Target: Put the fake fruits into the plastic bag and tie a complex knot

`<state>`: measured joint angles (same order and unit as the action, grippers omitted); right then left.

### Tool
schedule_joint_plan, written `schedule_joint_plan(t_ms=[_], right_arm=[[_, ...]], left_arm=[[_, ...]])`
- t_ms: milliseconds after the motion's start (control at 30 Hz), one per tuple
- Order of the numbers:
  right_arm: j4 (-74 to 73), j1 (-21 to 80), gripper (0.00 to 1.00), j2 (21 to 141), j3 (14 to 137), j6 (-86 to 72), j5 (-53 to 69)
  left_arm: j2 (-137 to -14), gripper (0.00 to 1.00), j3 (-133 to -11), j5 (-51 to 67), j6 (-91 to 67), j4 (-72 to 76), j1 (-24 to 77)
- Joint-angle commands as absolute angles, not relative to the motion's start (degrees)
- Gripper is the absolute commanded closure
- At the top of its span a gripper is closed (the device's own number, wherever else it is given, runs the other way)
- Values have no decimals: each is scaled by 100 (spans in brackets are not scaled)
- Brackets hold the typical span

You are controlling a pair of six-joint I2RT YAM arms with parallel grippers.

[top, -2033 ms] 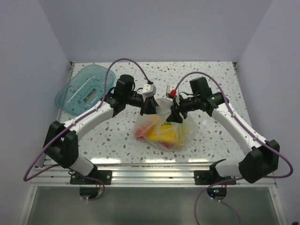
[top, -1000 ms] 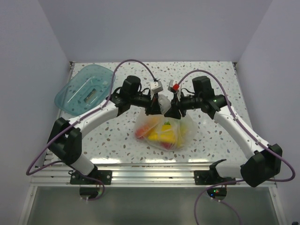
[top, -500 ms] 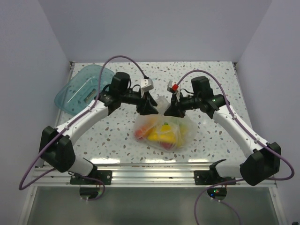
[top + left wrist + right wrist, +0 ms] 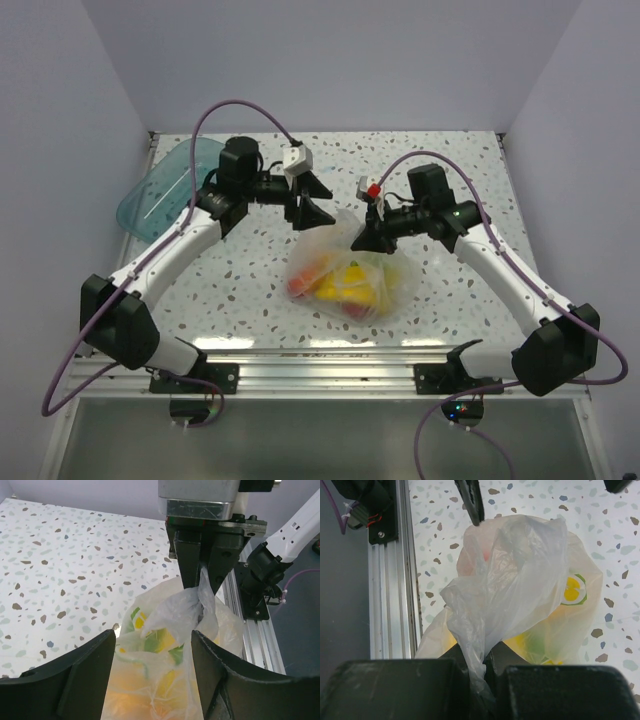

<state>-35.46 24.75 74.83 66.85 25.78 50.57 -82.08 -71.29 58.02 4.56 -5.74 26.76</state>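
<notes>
Now that the fruit is inside, the step: tying the knot; loading looks finished.
Bag: a thin clear bag (image 4: 345, 275) sits on the speckled table (image 4: 450, 160), in the middle between the two arms, with its top gathered into a twisted neck.
Fruits: yellow, red, orange and green fruits (image 4: 340, 285) show through the plastic, low in the bag. None can be seen lying loose outside it.
Right gripper: the right gripper (image 4: 368, 238) has its jaws pressed together on the twisted neck and holds it up above the fruit.
Left gripper: the left gripper (image 4: 318, 205) has its jaws spread and empty. It hangs just beyond the bag's far left side, apart from the plastic.
Tray: a teal tray (image 4: 160, 195) lies well apart at the far left and looks empty.
Change from a second ago: the left gripper was then closed beside the right one at the bag's top. It has since let go and drawn back, while the right one has clamped shut.
Next move, as a judgement: the left gripper probably needs to take a fresh hold on a free handle or tail of plastic. It could then loop that around the neck the right gripper holds.
</notes>
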Motion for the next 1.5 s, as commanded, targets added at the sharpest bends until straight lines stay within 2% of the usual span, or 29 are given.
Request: schedule_joint_plan(t_ms=[0,100,267,367,400,433,567,767,967,1167,1267,1333,1467], right_arm=[[-3691,2496,100,7321,6926,2760,5194],[-3700,2496,100,7304,6908,2786,5177],[-3656,2496,100,7295,6873,2725,5115],[-3604,2479,100,7295,6864,2619,5106],[-3586,2444,100,7295,6864,2602,5115],[-3586,2426,100,7304,6864,2575,5107],[-3638,2251,100,7286,6847,2522,5185],[-3691,2118,99,7286,6812,2549,5238],[-3849,2118,90,7286,6724,2689,5195],[-3806,2109,87,7233,6653,2663,5159],[-3771,2092,90,7260,6671,2611,5115],[-3727,2074,100,7330,6688,2523,5089],[-3577,2039,100,7488,6750,2075,4966]], left_arm=[[-8463,34,-7540,6002,193,-97,2847],[-8630,43,-7681,6187,141,-132,2944],[-8815,46,-7805,6635,263,-544,2997],[-8816,75,-7805,6671,500,-1017,3015],[-8815,95,-7831,6593,788,-1211,3006],[-8798,100,-7927,6453,930,-1422,2988],[-8666,100,-7945,6083,1229,-1722,2568],[-8525,100,-8191,5723,1679,-2074,2479],[-8534,100,-8419,5449,1609,-1960,2408],[-8570,100,-8675,5572,1590,-2065,2408],[-8508,100,-8657,5563,1757,-2276,2408],[-8385,100,-8579,5747,1819,-2373,2408],[-7832,100,-7991,5924,2011,-2188,2661]])
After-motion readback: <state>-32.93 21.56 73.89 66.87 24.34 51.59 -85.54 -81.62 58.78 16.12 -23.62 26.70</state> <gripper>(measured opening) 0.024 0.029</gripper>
